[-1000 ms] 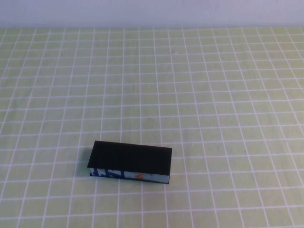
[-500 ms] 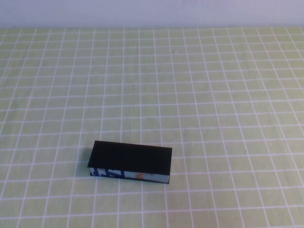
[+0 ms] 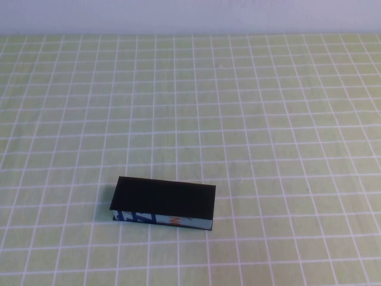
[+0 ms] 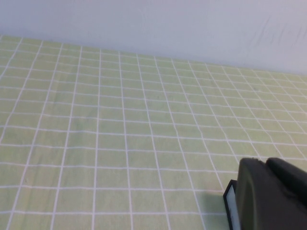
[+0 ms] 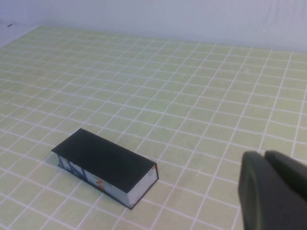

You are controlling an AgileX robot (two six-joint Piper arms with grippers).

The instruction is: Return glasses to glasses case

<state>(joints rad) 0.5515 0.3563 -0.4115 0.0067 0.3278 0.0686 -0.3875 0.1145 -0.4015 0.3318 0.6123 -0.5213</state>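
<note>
The glasses case [image 3: 162, 198] lies closed on the green checked cloth, left of centre and near the front, its light blue printed side facing the robot. It also shows in the right wrist view [image 5: 103, 160], and its pale end peeks out behind the fingers in the left wrist view [image 4: 230, 206]. The glasses are out of view. My left gripper [image 4: 266, 162] hangs above the cloth well apart from the case, shut and empty. My right gripper [image 5: 264, 154] hangs to the right of the case, well apart from it, shut and empty. Neither arm shows in the high view.
The green cloth with white grid lines [image 3: 268, 119] covers the whole table. A pale wall [image 3: 190, 15] runs along the far edge. Nothing else stands on the cloth.
</note>
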